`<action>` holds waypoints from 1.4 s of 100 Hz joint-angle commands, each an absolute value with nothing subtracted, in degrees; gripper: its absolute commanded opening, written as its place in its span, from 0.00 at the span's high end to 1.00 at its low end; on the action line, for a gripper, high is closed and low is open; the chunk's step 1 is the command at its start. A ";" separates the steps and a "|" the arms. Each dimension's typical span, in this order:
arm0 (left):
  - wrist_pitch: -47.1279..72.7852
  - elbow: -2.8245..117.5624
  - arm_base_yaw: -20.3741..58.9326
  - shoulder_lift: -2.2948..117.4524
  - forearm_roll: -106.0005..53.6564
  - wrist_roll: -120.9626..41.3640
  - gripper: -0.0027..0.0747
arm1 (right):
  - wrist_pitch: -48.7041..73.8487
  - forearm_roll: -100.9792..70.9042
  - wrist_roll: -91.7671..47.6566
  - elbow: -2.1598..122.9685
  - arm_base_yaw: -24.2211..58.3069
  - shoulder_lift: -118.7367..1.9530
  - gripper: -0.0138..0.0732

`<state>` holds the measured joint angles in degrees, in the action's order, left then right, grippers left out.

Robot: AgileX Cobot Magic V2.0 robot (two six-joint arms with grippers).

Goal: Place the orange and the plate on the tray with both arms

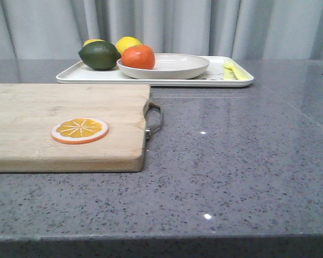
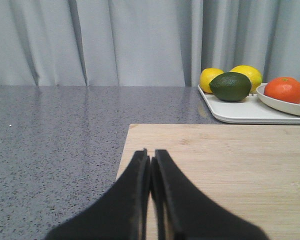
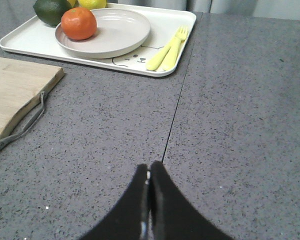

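The orange (image 1: 138, 56) lies in the off-white plate (image 1: 177, 67), at its left side. The plate stands on the white tray (image 1: 70, 75) at the back of the table. All three also show in the right wrist view: orange (image 3: 78, 23), plate (image 3: 120, 35), tray (image 3: 25, 42). The left wrist view shows the orange (image 2: 284, 89) and plate (image 2: 290, 106) far right. My left gripper (image 2: 150, 156) is shut and empty over the cutting board. My right gripper (image 3: 149, 168) is shut and empty over the bare counter. Neither arm shows in the front view.
A wooden cutting board (image 1: 54, 134) with a metal handle (image 1: 155, 121) lies front left, an orange slice disc (image 1: 79, 130) on it. On the tray are a dark green fruit (image 1: 99, 55), two lemons (image 1: 128, 43) and yellow cutlery (image 1: 232, 70). Grey curtains hang behind.
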<state>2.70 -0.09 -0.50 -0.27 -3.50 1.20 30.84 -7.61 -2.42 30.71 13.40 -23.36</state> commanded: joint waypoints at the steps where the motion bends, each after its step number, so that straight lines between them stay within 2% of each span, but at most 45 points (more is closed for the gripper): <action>1: -1.85 -0.54 -0.60 -2.17 -3.50 1.16 0.99 | 23.00 -7.37 -2.97 29.99 13.22 -22.34 0.92; 30: -1.85 -0.54 -0.60 -2.17 -3.50 1.16 0.99 | -1.56 0.95 3.18 15.31 9.88 -14.99 0.92; 49: -1.85 -0.54 -0.60 -2.17 -3.50 1.16 0.99 | -9.82 5.66 6.46 8.22 4.77 -10.52 0.92; 86: -1.85 -0.54 -0.60 -2.17 -3.50 1.16 0.99 | -10.33 5.66 6.46 -0.44 -1.26 -3.36 0.92; 108: -1.85 -0.54 -0.60 -2.17 -3.50 1.16 0.99 | -5.16 5.66 6.46 -0.35 -2.36 1.43 0.92; 140: -1.85 -0.54 -0.60 -2.17 -3.50 1.16 0.99 | -2.91 5.49 6.46 -0.35 -2.36 1.30 0.92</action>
<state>2.70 -0.09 -0.50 -0.27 -3.50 1.20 1.03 5.26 6.37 -1.58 -1.90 0.57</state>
